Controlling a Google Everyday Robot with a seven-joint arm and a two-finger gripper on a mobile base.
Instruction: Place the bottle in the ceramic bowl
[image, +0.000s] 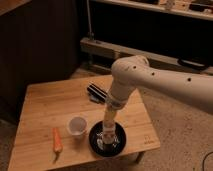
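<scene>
The ceramic bowl, black and shallow with pale rings inside, sits on the wooden table near its front right edge. My gripper points straight down from the white arm over the bowl's middle. At its tip a whitish shape, the bottle, shows inside the bowl. The gripper covers only the top of the bottle, but I cannot tell whether it rests on the bowl's floor.
A small white cup stands just left of the bowl. An orange carrot lies further left near the front edge. A dark flat object lies at the table's back, behind the arm. Dark shelving and a low ledge stand behind the table.
</scene>
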